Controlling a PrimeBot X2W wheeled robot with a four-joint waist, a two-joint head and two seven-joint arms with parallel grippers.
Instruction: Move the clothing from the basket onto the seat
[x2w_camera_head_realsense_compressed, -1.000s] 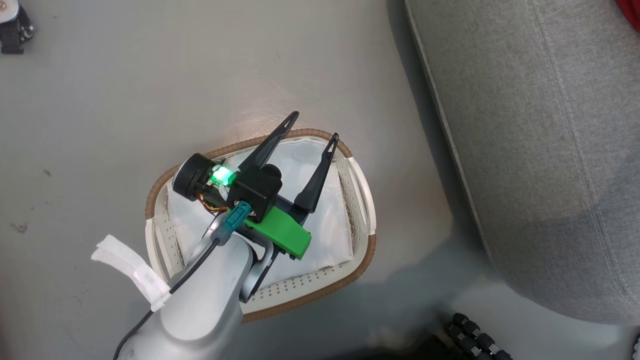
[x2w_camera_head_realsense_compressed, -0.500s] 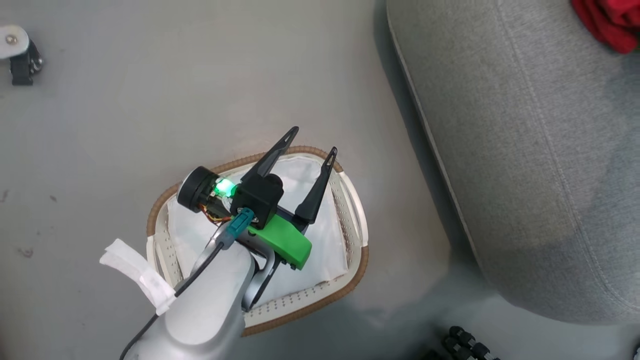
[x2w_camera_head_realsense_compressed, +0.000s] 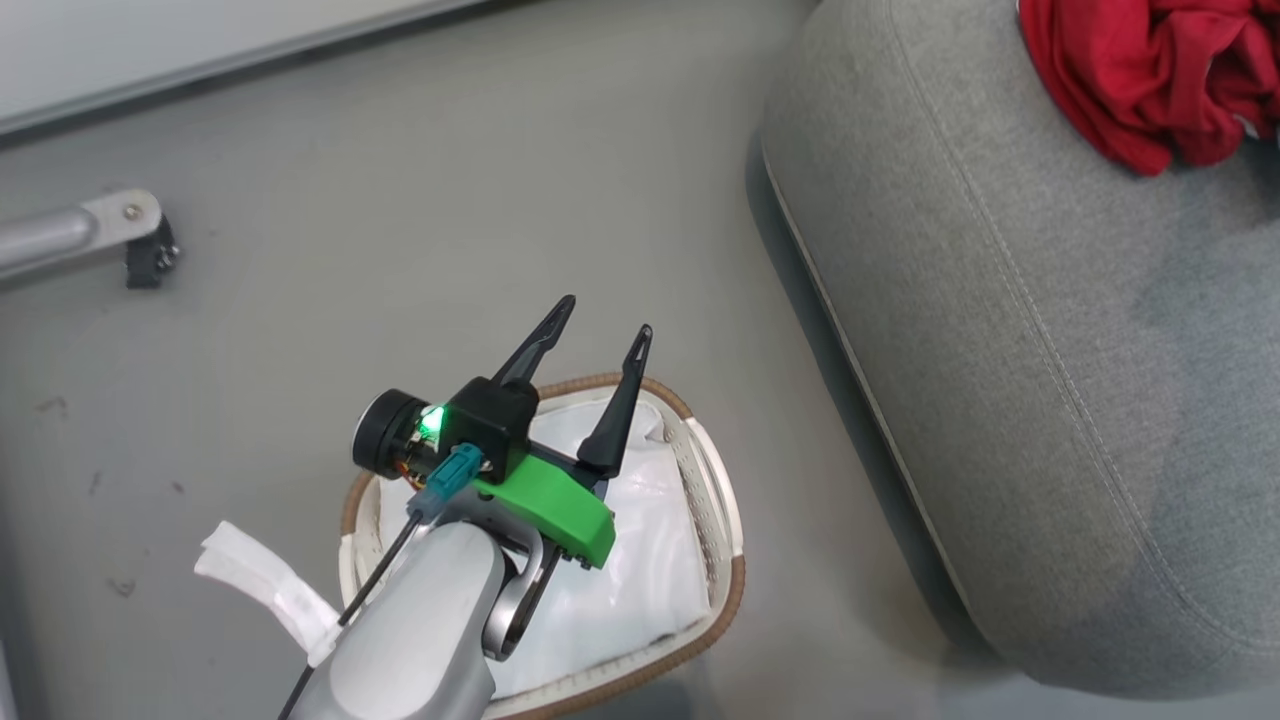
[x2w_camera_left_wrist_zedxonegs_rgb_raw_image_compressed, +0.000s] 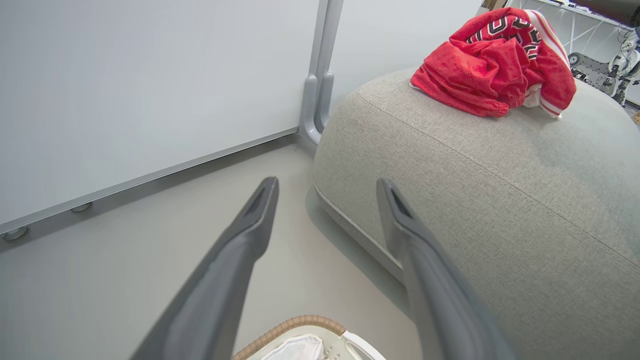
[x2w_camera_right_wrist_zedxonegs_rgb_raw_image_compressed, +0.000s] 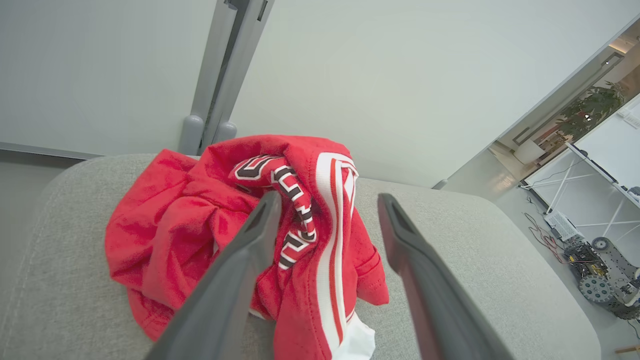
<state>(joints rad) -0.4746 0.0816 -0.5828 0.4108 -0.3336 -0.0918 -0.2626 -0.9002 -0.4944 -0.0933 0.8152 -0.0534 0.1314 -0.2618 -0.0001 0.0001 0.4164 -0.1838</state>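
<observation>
- On the seat (x2w_camera_head_realsense_compressed: 1050, 350), the clothing (x2w_camera_head_realsense_compressed: 1150, 70) lies as one crumpled red heap, white bands and striped lettered trim uppermost. It rests wholly on the grey cushion, well apart from the basket (x2w_camera_head_realsense_compressed: 725, 560).
- Right gripper (x2w_camera_right_wrist_zedxonegs_rgb_raw_image_compressed: 328, 199): I see its fingers spread wide and pointing at the heap, with nothing clamped between them.
- Left gripper (x2w_camera_head_realsense_compressed: 606, 315): fingers likewise wide and empty, poised over the basket, which stands on the floor beside the seat.
- Basket interior: I see the white liner (x2w_camera_head_realsense_compressed: 640, 590) and no red. The left forearm (x2w_camera_head_realsense_compressed: 420, 630) covers part of it, so a garment underneath seems unlikely, though I cannot rule it out.
- Handling, in my judgement: the fabric is soft, light and limp. It will drape and trail rather than lift as a block, and it is not fragile.
- Hold: I would pinch a raised fold several layers thick, or the firmer striped trim. A single flat layer could slip from the long fingers.
</observation>
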